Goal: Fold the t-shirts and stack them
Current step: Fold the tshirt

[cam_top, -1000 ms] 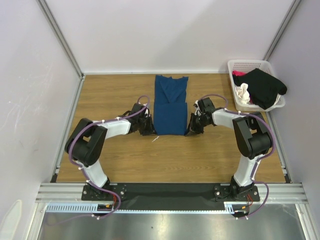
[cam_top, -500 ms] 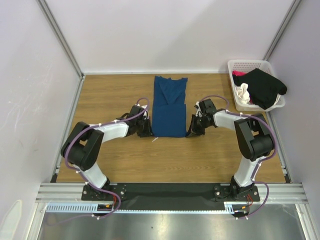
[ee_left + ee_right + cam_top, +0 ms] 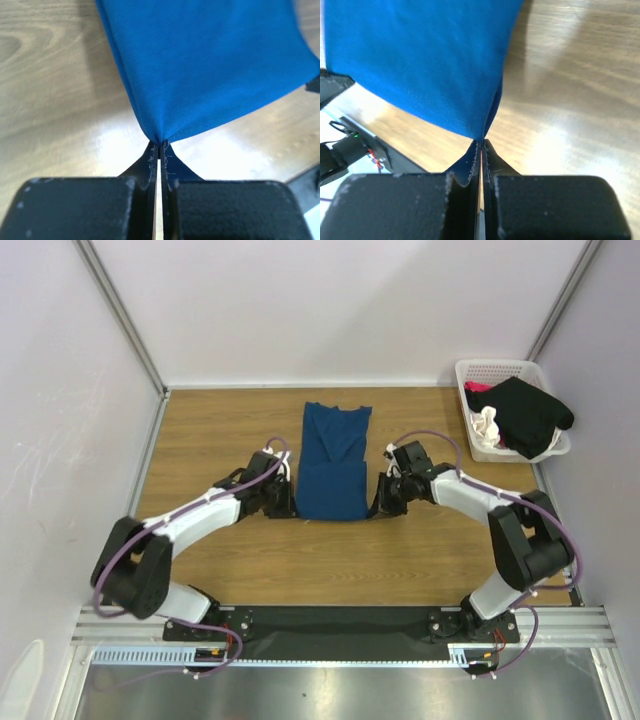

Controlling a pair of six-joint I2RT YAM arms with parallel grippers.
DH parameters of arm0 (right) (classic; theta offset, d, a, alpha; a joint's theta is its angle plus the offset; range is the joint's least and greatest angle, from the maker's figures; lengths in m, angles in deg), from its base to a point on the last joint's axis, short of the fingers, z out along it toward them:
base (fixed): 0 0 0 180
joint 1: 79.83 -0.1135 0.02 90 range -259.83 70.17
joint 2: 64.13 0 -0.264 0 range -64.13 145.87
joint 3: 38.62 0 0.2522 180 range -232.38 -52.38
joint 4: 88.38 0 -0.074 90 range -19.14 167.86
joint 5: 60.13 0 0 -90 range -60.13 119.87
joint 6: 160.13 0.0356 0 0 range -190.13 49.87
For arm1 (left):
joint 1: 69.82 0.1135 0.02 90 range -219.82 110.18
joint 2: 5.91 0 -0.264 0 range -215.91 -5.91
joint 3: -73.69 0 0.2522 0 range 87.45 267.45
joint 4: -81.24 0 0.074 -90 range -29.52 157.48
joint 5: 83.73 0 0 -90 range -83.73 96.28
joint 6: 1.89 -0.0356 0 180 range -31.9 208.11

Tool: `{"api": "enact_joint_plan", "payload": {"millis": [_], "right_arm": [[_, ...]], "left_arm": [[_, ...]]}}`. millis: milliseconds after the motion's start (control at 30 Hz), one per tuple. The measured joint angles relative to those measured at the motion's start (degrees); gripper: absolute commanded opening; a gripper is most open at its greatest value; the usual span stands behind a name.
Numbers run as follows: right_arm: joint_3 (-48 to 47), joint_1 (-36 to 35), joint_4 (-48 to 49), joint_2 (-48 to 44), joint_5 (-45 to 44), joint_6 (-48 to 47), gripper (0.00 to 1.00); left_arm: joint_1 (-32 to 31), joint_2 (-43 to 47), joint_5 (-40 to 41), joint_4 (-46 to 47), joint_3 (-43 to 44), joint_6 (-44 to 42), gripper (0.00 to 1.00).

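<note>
Left end effector (image 3: 159, 148) and right end effector (image 3: 481, 145) pinch blue t-shirt (image 3: 333, 478) corners

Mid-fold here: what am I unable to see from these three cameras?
Top view: the black t-shirt covers most of the basket; what lies beneath is hidden.
Top view: only a sliver of pink cloth shows.
Wrist views: the blue t-shirt runs off the frame edges; its far end is unseen.

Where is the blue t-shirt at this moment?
In the top view the blue t-shirt lies mid-table, its near corners pinched by the left claw and the right claw; the white basket stands at the far right corner.
</note>
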Motion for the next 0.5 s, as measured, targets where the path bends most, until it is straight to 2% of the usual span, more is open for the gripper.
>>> {"api": "enact_joint_plan", "payload": {"millis": [200,367,500], "right_arm": [[-2.4,0.2,-3.4,-5.4,-0.7,1.2,0.0],[-11.2,2.1,-5.5,-5.4,-1.7,1.0,0.0],[-19.8,4.0,-6.3,-3.3,-1.6,0.2,0.0]], "left_arm": [[-0.2,6.1,0.5,-8.0,5.0,-0.5,0.0],[0.9,4.5,1.3,-11.7,16.9,-1.0,0.0],[4.1,0.5,0.2,-11.8,26.0,-1.0,0.0]]}}
